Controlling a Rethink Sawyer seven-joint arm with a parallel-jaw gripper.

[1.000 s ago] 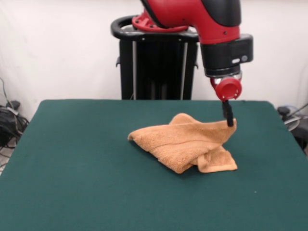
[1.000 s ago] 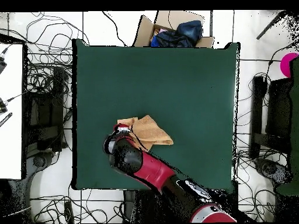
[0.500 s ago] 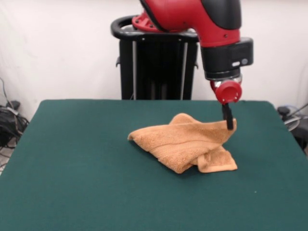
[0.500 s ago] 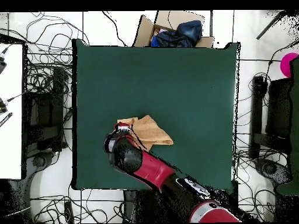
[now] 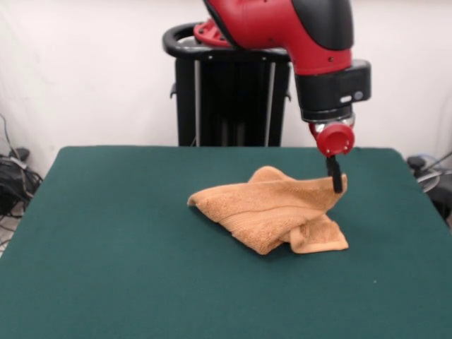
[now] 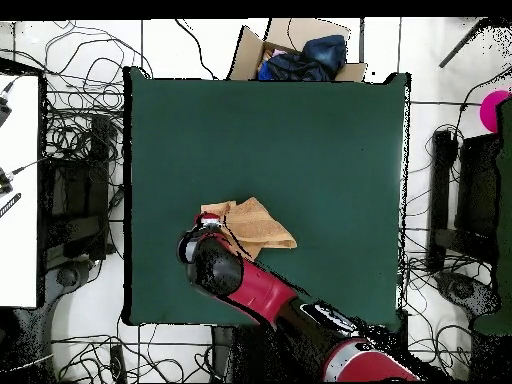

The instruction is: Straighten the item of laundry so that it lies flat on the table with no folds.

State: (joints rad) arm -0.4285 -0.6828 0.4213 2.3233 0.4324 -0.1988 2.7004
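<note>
Desk (image 5: 106, 247): dark green, one, wide.
Room: white wall behind; cables on floor around; open cardboard box (image 6: 300, 48) with dark cloth, overhead only.
Towel (image 5: 272, 212): one, orange-tan, crumpled and folded, right of centre from front.
Tool (image 5: 337, 182): one, at towel's raised corner; apart or clamped, cannot tell.

Place: you're looking at a robotics lab.
Rig: a green felt tabletop (image 6: 300, 130) stands between other tables on a pale tiled floor (image 6: 420, 60).
Cabling: loose cables (image 6: 85, 130) sprawl at 9 o'clock.
Clutter: a cardboard box (image 6: 295, 50) of cloth sits at 12 o'clock.
</note>
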